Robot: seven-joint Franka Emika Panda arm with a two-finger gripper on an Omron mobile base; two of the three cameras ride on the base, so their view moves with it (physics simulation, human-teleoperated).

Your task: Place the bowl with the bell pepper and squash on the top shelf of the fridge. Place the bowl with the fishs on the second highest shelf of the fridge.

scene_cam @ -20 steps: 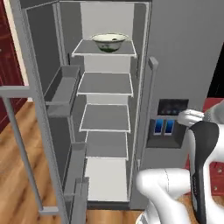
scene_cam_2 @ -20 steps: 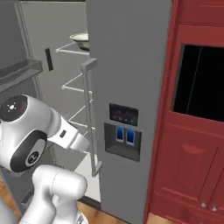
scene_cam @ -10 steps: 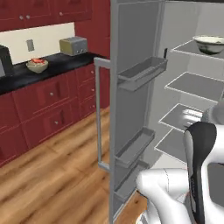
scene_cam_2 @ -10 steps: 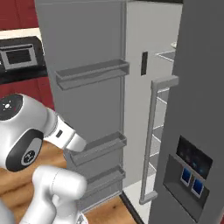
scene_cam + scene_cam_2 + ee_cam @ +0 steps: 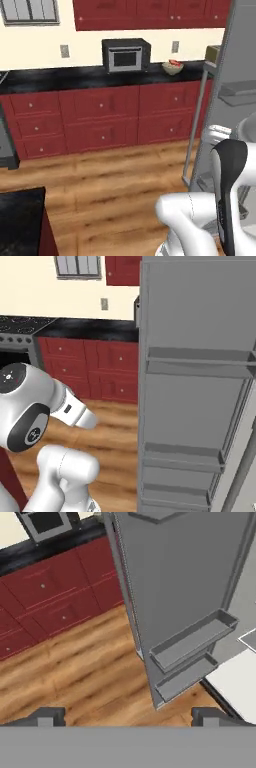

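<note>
bowl (image 5: 172, 67) with something red in it sits on the black bench (image 5: 75, 79), just right of the microwave (image 5: 126, 54), far across the wood floor (image 5: 110, 185) from the robot. whether it is the fish bowl cannot be told at this size, though its plain cream look suggests so. the gripper (image 5: 127, 716) looks down along the open fridge door (image 5: 175, 592); its jaws stand wide open and hold nothing. the bowl lies ahead and to the left of the door's edge, well apart from the jaws, so the coming move is likely a drive toward the bench, not a reach. the floor between is bare and gives open room. the door (image 5: 195, 381) stands close on the robot's right, its bins jutting out, and another black bench corner (image 5: 20, 215) lies near on the left; both edges could catch the arm as the base moves.
</note>
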